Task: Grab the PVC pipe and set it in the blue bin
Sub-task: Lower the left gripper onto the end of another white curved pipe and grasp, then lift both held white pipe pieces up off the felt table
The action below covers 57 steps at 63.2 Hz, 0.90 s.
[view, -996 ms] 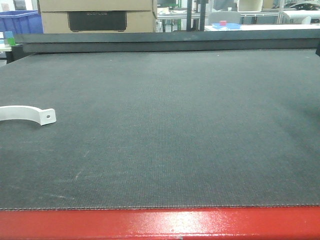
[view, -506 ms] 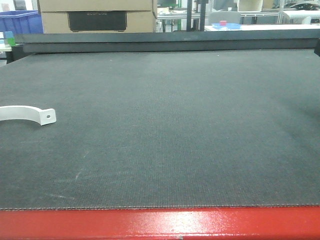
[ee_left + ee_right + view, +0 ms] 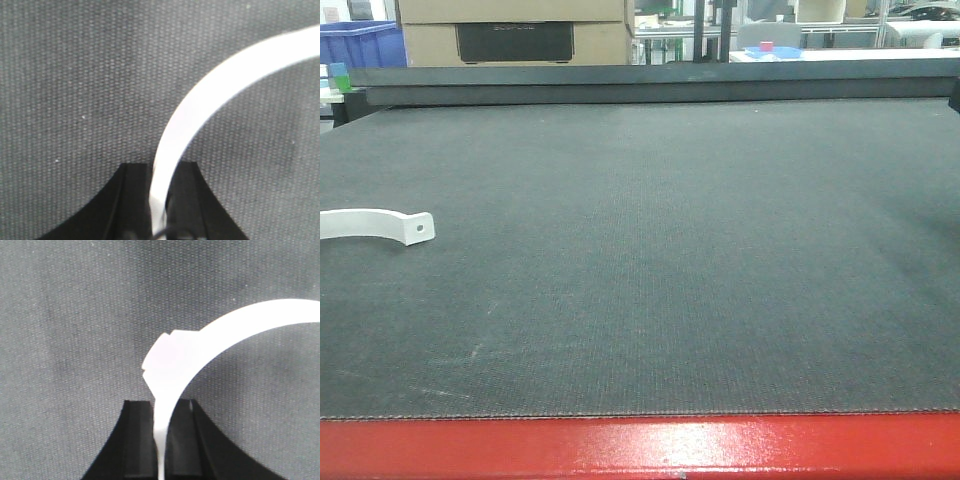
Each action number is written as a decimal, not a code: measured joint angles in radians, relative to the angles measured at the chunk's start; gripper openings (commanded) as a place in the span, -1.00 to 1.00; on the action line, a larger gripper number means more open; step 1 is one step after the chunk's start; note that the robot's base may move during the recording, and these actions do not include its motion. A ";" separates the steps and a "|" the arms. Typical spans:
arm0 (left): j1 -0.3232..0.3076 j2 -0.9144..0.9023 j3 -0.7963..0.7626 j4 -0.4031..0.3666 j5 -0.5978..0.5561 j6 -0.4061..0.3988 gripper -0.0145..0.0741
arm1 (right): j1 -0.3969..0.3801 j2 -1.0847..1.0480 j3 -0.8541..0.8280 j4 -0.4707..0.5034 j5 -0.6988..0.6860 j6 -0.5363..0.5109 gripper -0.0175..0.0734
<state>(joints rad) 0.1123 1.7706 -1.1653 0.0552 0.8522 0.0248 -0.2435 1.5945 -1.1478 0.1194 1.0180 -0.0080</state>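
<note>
Two cardboard boxes [image 3: 510, 32] behind mat [image 3: 670, 260], PVC pipe [image 3: 370, 222] left

Even, soft light — PVC pipe [image 3: 200, 100] blown-out, blurred close up.

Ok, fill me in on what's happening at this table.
The left gripper has its fingers shut on the white PVC pipe, which arches over the dark mat. The right gripper pinches a white curved strap too; whether it's the same piece isn't clear. The front view shows only one holed tab, no arms.
</note>
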 measured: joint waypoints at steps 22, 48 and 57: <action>0.000 -0.018 -0.013 -0.007 0.065 0.000 -0.92 | 0.000 -0.019 -0.029 0.002 0.011 0.000 -0.97; 0.000 -0.355 -0.019 -0.070 0.087 0.000 -0.92 | 0.000 -0.222 -0.031 0.082 -0.033 -0.074 -0.97; 0.000 -0.455 -0.017 -0.127 0.028 0.000 -0.92 | 0.000 -0.317 -0.031 0.106 -0.121 -0.132 -0.97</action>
<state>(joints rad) 0.1123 1.3161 -1.1827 -0.0717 0.8804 0.0248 -0.2435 1.2777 -1.1790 0.2249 0.8967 -0.1397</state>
